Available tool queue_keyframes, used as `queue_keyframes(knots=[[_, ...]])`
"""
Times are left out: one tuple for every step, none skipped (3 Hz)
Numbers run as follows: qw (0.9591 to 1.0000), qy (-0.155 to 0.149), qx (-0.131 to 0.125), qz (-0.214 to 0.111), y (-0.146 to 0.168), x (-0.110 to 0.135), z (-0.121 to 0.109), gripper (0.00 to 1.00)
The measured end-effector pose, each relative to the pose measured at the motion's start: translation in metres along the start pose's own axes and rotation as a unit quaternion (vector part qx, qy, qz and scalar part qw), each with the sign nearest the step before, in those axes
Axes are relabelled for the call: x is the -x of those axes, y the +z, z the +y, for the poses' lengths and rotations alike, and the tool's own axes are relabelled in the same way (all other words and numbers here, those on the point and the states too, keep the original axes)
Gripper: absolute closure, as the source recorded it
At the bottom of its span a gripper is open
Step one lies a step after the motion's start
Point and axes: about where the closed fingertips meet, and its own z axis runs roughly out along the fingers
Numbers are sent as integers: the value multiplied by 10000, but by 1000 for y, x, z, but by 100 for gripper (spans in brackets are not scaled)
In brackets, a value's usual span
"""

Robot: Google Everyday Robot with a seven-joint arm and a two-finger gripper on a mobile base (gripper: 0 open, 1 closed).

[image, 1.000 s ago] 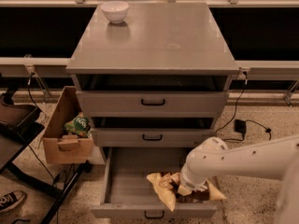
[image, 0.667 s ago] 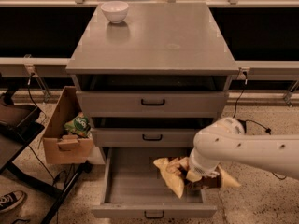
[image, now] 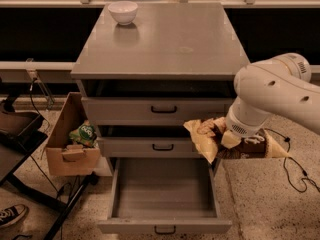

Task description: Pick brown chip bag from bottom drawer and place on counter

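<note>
Your claw (image: 226, 137) is sitting low by the right front corner of the cabinet, mostly tucked behind the white wrist. You are not seeing its tips, but it is probably clamping the brown chip bag (image: 248, 146), because the bag is hanging from it in mid-air. The bag is hovering just right of the middle drawer (image: 160, 147), above and to the right of the bottom drawer (image: 165, 227), which is standing pulled out with nothing showing inside. You are working the carry step: the pick looks done, the placing is not. Next you are needing height above the edge of the counter (image: 165, 46), then travel left over the grey top, keeping well apart from the white bowl (image: 123, 11) at the back, before letting go.
</note>
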Motion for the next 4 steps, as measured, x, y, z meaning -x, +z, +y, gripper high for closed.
queue_keyframes(knots=[[10000, -6, 1, -4, 1, 0, 1, 100], [9997, 19, -188, 124, -15, 1, -10, 100], [9967, -85, -694, 413, -62, 11, -52, 100], [9896, -237, -1155, 821, -121, 25, -102, 100]])
